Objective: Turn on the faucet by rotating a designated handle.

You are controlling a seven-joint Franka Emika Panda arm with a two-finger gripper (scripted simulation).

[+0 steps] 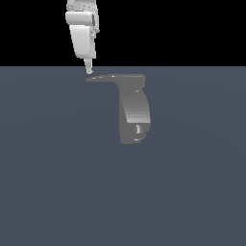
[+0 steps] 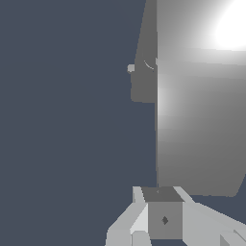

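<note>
the faucet, a small grey metallic fixture with a curved, shiny upright body, stood alone on the flat slate-blue floor, a little above the middle of the exterior view. its lower end was darker, with a small pale slot showing near the bottom. from its flat top the handle, a thin, tapering grey lever, ran out sideways toward the exterior view's left and narrowed to a tip. the white robot arm came down from the upper edge against the black backdrop, and its gripper pointed downward, its pale fingertip sitting right at the tip of the lever, just above it. from that side only a single narrow finger profile showed, so i could not tell whether the jaws were apart or together, nor whether the tip actually touched the metal.

in the wrist view the handle filled much of the frame as a broad, flat grey plate with a hard white glare at one corner. the darker faucet body lay beyond it, a small pale nub at its edge. the gripper showed as pale angled fingers flanking a grey block, close against the near edge of the plate. the spread of the fingers was still unclear here.
</note>
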